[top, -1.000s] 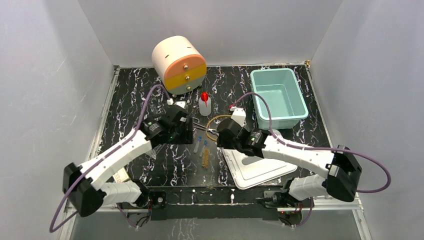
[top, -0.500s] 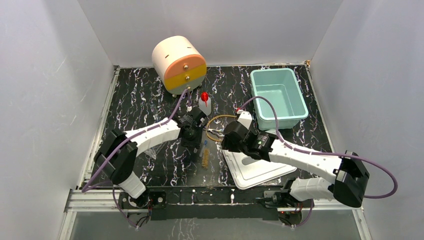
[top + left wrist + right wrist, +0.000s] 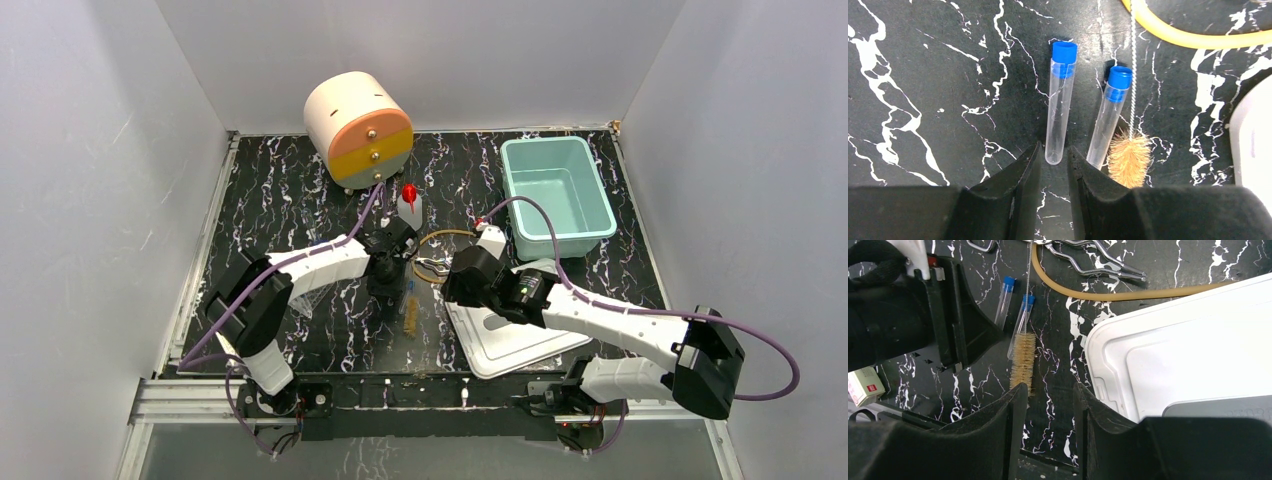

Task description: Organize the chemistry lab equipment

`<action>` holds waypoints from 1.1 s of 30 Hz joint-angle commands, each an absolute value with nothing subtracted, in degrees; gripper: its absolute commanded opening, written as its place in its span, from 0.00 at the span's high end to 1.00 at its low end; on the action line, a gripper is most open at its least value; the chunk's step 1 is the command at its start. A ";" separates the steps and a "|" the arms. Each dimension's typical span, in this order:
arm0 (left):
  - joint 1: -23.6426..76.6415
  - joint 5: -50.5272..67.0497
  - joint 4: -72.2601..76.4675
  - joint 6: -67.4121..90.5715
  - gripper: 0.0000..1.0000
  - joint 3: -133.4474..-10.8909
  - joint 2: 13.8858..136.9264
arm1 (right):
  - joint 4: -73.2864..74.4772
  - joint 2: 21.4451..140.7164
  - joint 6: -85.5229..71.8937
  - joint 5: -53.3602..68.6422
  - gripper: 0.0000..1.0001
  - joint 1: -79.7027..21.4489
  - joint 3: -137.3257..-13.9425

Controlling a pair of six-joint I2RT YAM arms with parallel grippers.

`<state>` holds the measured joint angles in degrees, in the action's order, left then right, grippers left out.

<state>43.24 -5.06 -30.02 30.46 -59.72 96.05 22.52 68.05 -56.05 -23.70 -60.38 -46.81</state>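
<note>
From above, the black marbled worktop (image 3: pixel 280 200) carries a drum-shaped drawer unit (image 3: pixel 358 128) at the back left, a teal bin (image 3: pixel 555 190) at the back right and a white lid (image 3: pixel 520 345) near the front. A white squeeze bottle (image 3: pixel 409 205) with a red nozzle stands just in front of the drawers, with a tan hose loop (image 3: pixel 445 233) beside it. The left arm (image 3: pixel 320 262) and the right arm (image 3: pixel 600 312) both bend toward the middle, where a brush (image 3: pixel 409 318) lies. In the left wrist view, the left pincer (image 3: pixel 1054 162) is slightly parted and grips nothing. The rounded end of one blue-capped tube (image 3: pixel 1060 105) lies right at the gap between its tips. A second tube (image 3: pixel 1109 117) lies just beside the first, its lower end against the brown bristles. In the right wrist view, the right pincer (image 3: pixel 1048 400) is open and empty above the worktop. The bristle end of the brush is just ahead of its tips and the lid is to its right. Metal forceps (image 3: pixel 1088 255) lie farther off by the hose.
</note>
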 commanded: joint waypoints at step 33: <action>43.24 4.55 -28.90 20.27 0.96 -60.03 70.87 | 13.70 67.34 -56.08 -2.20 0.37 -50.82 -58.31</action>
